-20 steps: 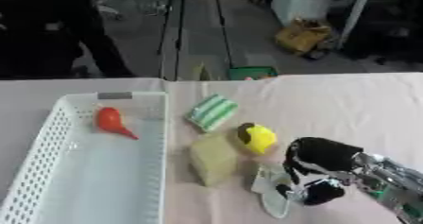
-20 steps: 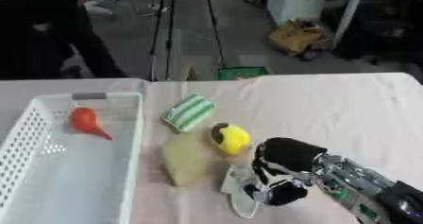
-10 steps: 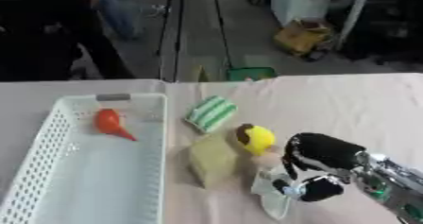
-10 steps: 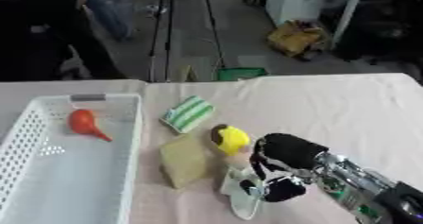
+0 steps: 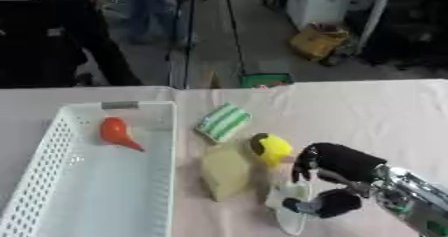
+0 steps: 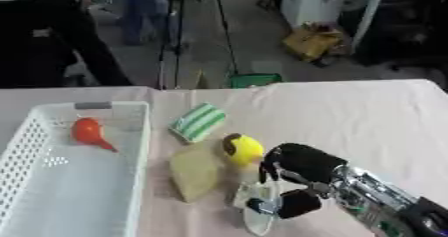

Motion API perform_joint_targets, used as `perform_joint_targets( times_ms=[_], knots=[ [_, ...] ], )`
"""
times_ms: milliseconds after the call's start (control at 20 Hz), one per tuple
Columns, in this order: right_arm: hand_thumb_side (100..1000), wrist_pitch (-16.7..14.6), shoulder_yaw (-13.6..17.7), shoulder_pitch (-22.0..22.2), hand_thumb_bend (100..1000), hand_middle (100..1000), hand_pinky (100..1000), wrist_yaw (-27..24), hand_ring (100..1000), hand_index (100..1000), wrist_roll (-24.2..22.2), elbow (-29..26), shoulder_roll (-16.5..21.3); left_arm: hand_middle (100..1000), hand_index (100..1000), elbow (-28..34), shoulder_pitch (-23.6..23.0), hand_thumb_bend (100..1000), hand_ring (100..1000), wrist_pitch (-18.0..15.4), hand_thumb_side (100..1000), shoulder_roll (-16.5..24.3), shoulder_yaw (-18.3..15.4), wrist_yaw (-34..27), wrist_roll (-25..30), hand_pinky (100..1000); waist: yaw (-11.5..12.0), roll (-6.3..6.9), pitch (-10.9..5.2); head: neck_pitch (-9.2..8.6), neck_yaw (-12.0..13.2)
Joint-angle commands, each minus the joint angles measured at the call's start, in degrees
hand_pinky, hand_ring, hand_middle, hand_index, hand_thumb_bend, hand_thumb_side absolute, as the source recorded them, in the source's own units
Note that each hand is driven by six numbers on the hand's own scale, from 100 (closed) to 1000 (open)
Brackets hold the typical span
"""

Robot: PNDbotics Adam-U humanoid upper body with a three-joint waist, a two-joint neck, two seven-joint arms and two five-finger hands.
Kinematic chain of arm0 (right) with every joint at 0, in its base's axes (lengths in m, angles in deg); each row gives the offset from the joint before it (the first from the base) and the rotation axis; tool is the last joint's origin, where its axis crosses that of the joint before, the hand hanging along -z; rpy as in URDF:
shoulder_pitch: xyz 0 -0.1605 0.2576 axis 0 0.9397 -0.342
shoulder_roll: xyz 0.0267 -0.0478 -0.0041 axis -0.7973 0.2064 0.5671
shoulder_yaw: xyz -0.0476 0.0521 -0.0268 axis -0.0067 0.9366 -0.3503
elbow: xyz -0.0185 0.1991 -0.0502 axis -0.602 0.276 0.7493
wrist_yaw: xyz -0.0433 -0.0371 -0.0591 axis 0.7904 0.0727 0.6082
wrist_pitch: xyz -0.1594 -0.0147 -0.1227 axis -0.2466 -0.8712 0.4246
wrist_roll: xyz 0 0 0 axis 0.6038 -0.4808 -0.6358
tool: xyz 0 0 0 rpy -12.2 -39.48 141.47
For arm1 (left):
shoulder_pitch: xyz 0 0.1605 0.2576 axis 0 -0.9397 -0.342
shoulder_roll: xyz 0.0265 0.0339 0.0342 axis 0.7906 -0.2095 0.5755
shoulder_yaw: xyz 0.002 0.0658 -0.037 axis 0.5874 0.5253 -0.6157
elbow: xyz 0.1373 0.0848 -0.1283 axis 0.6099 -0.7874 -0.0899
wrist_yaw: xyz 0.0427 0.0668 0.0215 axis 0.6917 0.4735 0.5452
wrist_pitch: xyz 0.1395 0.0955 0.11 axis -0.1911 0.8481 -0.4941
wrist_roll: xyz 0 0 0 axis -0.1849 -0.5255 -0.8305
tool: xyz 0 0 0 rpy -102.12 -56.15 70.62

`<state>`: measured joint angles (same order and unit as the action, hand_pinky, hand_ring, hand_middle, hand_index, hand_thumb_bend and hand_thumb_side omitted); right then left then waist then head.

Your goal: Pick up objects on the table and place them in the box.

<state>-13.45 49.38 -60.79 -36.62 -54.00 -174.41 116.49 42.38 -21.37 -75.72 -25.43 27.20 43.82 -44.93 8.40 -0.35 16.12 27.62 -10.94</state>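
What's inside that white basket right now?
The white basket holds one orange pear-shaped thing near its far end. The rest of its floor shows bare; nothing is covered.

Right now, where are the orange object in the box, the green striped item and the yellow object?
orange object (image 5: 114,130), left eye view, its round body.
green striped item (image 5: 223,122), left eye view, its middle.
yellow object (image 6: 245,149), right eye view, its yellow side.

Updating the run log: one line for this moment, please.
right hand: curled on white object | white basket: holds orange item | on table: striped sponge, tan block, yellow object
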Motion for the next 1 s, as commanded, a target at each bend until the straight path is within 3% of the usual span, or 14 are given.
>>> perform_joint_targets(
  times_ms=[50, 250, 300, 1000],
  knots=[
    [894, -1.2, 0.8, -0.3, 642, 579, 852, 1.3, 765, 833, -0.1, -0.4, 1.0, 954, 922, 0.8, 0.7, 100, 931, 0.1, 1000, 0.2, 0.2, 0.0, 0.3, 1000, -0.1, 0.08, -0.77, -0.42, -0.2],
    [899, -1.2, 1.0, 0.0, 644, 615, 852, 1.8, 776, 854, 0.2, -0.3, 0.7, 954, 920, 0.8, 0.7, 100, 931, 0.2, 1000, 0.2, 0.2, 0.0, 0.4, 1000, -0.2, 0.11, -0.74, -0.51, -0.2],
    [903, -0.9, 1.1, 0.3, 648, 689, 850, 1.6, 802, 876, 0.3, -0.2, 0.5, 953, 913, 0.8, 0.7, 100, 930, 0.2, 1000, 0.2, 0.2, 0.0, 0.5, 1000, -0.2, 0.15, -0.69, -0.55, -0.2],
    [923, 3.1, 1.9, 0.9, 624, 667, 845, 1.2, 797, 846, 4.8, 1.0, -4.1, 954, 914, 0.8, 0.8, 100, 930, 0.2, 1000, -0.1, 0.4, -0.1, 1.0, 1000, -0.3, 0.32, -0.61, -0.99, -0.5]
  ],
)
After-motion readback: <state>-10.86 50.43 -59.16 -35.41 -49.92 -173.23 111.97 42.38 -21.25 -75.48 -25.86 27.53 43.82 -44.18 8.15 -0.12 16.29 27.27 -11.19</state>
